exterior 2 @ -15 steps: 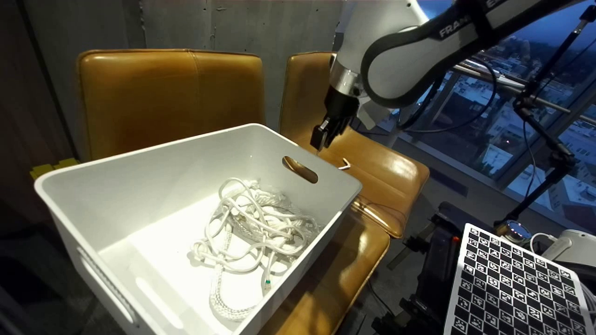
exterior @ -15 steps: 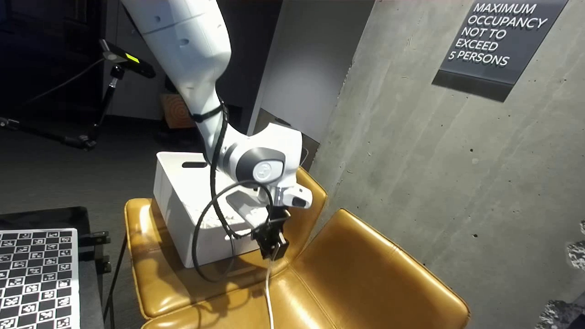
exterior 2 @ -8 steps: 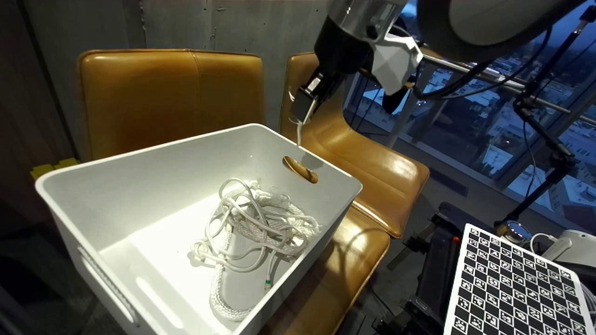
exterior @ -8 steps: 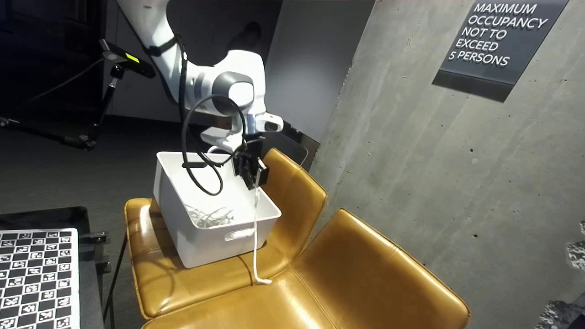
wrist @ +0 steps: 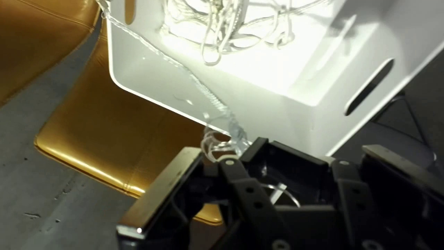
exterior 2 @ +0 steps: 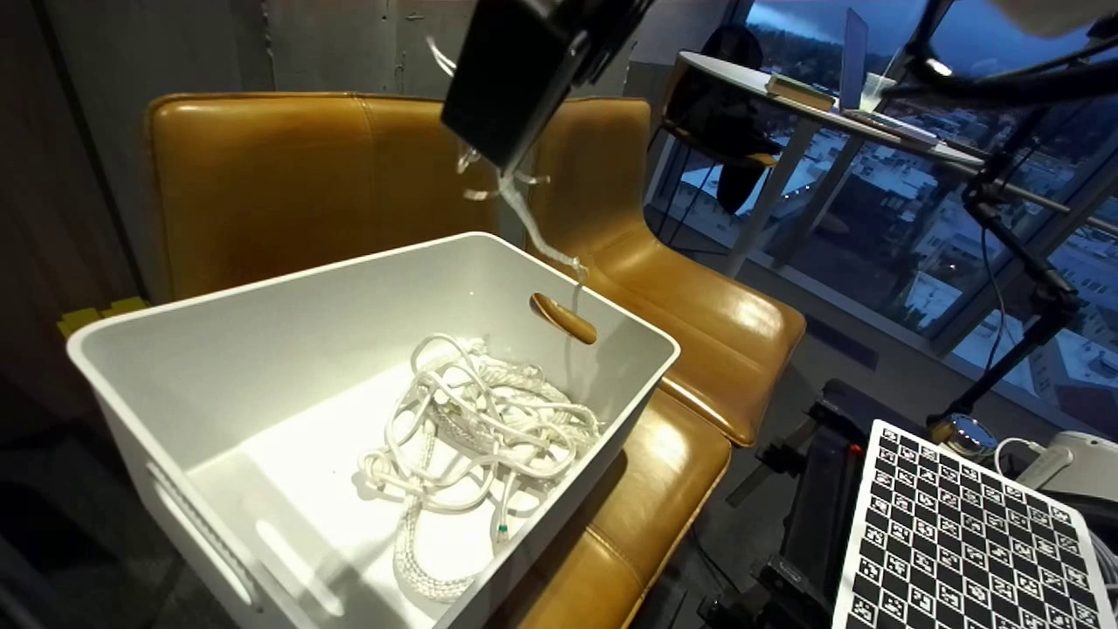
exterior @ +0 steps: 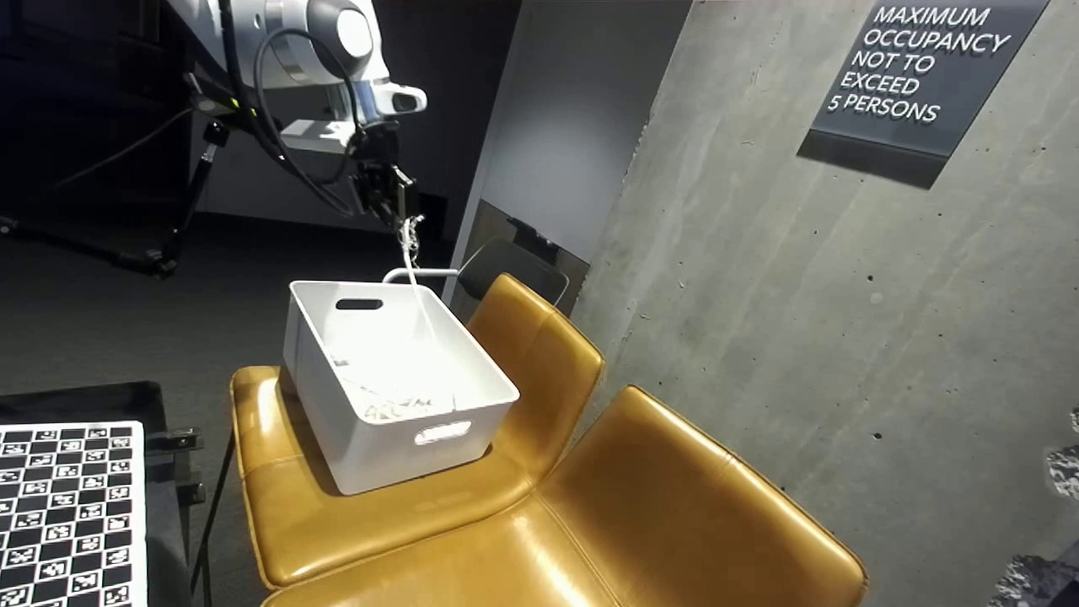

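My gripper (exterior: pixel 402 212) clamps a white cord (exterior 2: pixel 527 218) that hangs above a white bin (exterior 2: pixel 288 349) holding a tangle of cords (exterior 2: pixel 493 419) on a tan chair (exterior: pixel 291 523), near a wall (exterior: pixel 759 295) whose sign (exterior: pixel 923 88) reads "MAXIMUM OCCUPANCY NOT TO EXCEED 5 PERSONS".

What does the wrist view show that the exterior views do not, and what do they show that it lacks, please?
Only the wrist view: the finger linkages close up, side by side, with a pale strip showing between them.

Only the exterior views: the checkered board, in both exterior views; the occupancy sign, in an exterior view; and a table, in an exterior view.

Shared: the white bin, the tangle of white rope in it, the brown chairs, and the gripper with a white strand hanging from it.
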`<control>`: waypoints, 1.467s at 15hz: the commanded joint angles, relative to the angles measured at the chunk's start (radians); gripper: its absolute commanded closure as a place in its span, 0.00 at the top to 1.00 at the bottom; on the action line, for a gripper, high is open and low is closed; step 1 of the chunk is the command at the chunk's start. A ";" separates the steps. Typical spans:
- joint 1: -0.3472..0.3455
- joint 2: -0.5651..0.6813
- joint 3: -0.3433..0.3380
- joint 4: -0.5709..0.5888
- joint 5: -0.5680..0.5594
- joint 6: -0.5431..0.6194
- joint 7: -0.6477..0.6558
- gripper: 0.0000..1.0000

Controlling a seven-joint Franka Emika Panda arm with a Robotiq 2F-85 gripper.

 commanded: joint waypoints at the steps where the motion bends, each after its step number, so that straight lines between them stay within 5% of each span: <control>1: -0.011 -0.031 0.072 -0.034 -0.063 -0.040 0.070 0.02; 12: -0.169 0.073 0.007 -0.075 -0.071 -0.013 0.002 0.02; 22: -0.147 0.095 0.005 -0.076 -0.066 -0.011 -0.001 0.02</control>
